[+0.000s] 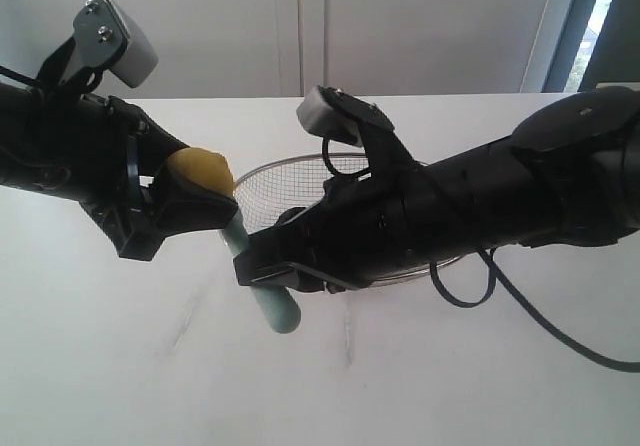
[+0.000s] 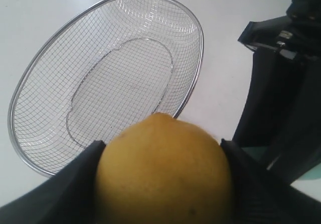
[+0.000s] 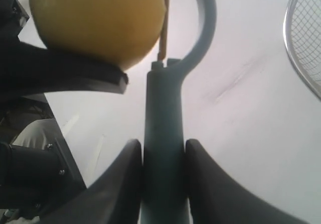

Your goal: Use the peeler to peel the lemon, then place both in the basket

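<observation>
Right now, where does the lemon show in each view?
Exterior view: lemon left of centre, left of the basket.
Left wrist view: lemon bottom centre, basket behind it.
Right wrist view: lemon top left; basket at right edge.
Shared landmark: the basket.

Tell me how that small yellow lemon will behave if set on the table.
The small yellow oval lemon looks rounded, so it probably rolls. The black fingers pinch it without visible denting: likely firm. Its smooth unbroken skin may slip.

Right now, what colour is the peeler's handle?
Pale teal-green. The peeler shows best in the right wrist view.
</observation>
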Controlling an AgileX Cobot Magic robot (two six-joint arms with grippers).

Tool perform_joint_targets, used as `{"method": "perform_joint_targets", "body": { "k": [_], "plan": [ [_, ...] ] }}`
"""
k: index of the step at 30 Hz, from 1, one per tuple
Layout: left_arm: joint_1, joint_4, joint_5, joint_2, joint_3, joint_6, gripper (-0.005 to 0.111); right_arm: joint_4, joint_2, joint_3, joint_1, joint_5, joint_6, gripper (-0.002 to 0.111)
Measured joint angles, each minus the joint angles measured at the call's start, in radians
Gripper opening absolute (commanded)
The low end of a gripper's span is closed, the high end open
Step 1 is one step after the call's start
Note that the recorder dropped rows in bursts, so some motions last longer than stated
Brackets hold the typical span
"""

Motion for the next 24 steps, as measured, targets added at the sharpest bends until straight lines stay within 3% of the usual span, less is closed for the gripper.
{"method": "perform_joint_targets", "body": {
  "k": [24],
  "plan": [
    [0.000, 0.002, 0.000, 0.000, 0.000, 0.000, 0.000, -0.138, -0.141, 0.000, 0.000, -0.121, 0.120, 0.000]
  ]
}}
